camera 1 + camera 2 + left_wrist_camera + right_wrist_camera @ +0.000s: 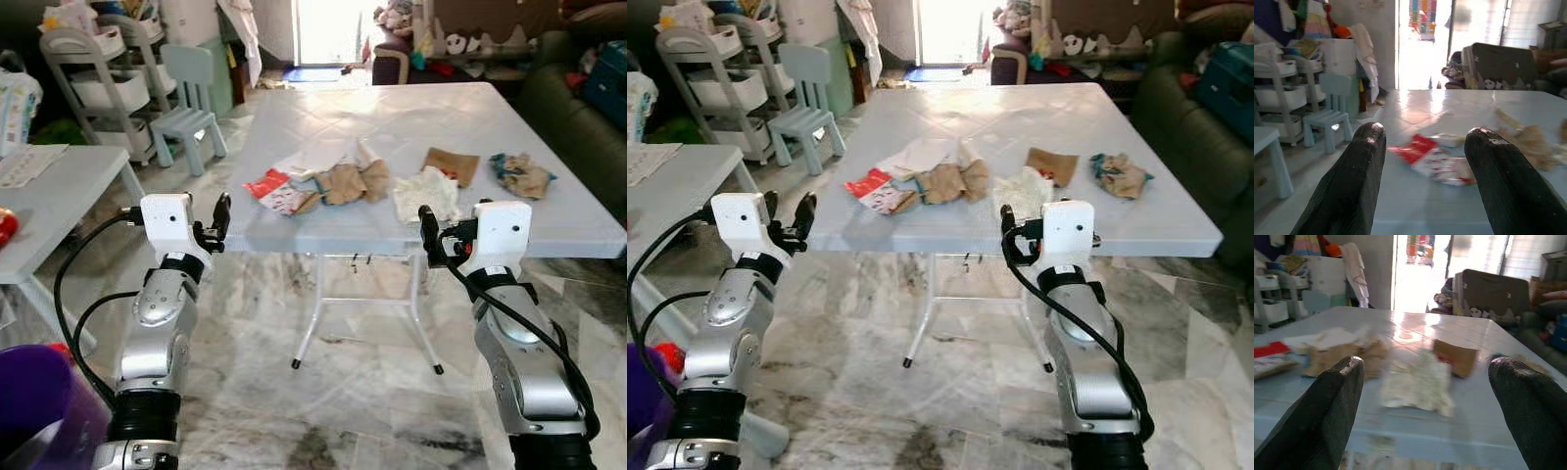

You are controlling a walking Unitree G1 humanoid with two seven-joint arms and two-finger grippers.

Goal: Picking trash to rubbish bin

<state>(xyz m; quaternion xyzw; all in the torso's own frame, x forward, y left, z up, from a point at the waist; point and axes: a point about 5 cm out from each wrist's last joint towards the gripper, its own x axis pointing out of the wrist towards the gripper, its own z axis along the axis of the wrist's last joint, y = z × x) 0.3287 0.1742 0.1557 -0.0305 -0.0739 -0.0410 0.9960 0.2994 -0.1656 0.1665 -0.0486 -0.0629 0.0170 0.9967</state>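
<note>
Left eye view: a pale blue tabletop carries the trash in a loose row close to its near edge. From the near left corner side come a red and white wrapper, a crumpled brown paper, a white crumpled wrapper, a flat brown paper piece and, toward the right edge, a crumpled brown and blue wad. The left end effector hangs just before the near edge by the left corner; the right end effector hangs just before the near edge in line with the white wrapper. A purple rubbish bin stands on the floor at the robot's left.

Right eye view: a small light blue chair and a grey shelf rack stand beyond the tabletop's left edge.

Left wrist view: both fingers are spread apart with nothing between them, the red and white wrapper seen through the gap.

Right wrist view: the fingers are spread wide and empty, with what looks like the white crumpled wrapper, blurred, ahead of them.
</note>
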